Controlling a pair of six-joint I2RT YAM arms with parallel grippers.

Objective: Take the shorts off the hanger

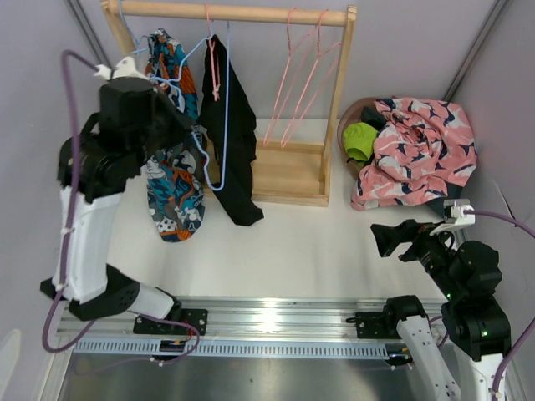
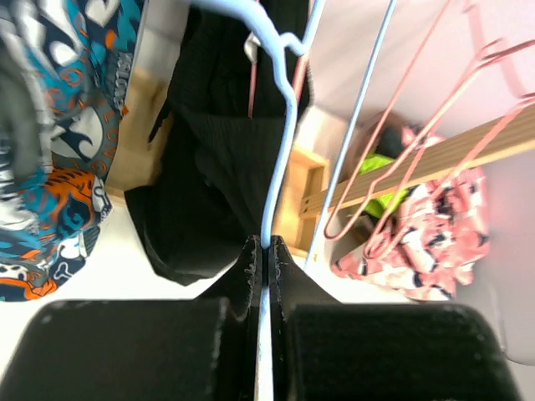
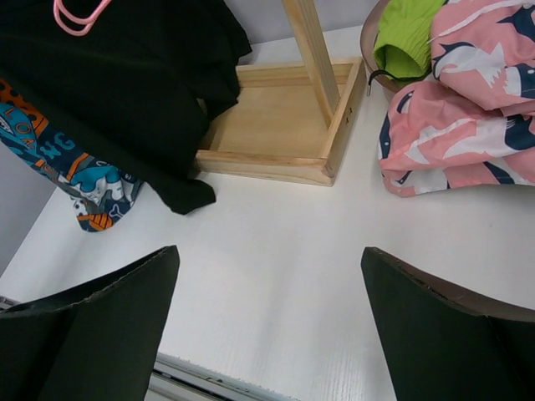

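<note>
The multicolour print shorts [image 1: 175, 196] hang at the rack's left end; they also show in the left wrist view [image 2: 50, 150]. The black shorts [image 1: 238, 125] hang on a pink hanger beside them. My left gripper [image 1: 194, 129] is raised between the two and shut on the wire of a light blue hanger [image 2: 273, 200], with its jaws [image 2: 266, 244] pinched on it. I cannot tell how the multicolour shorts sit on that hanger. The pink printed shorts [image 1: 418, 150] and lime green shorts [image 1: 359, 140] lie in a basket at the right. My right gripper [image 1: 380, 238] is open and empty, well above the table [image 3: 269, 251].
The wooden rack has a top rail [image 1: 251, 12] and a base tray [image 1: 288, 171]. Empty pink hangers [image 1: 292, 83] hang at its right. The brown basket [image 1: 351, 113] stands right of the rack, with dark fabric [image 1: 374, 117] behind the lime shorts. A metal rail [image 1: 267, 322] runs along the near edge.
</note>
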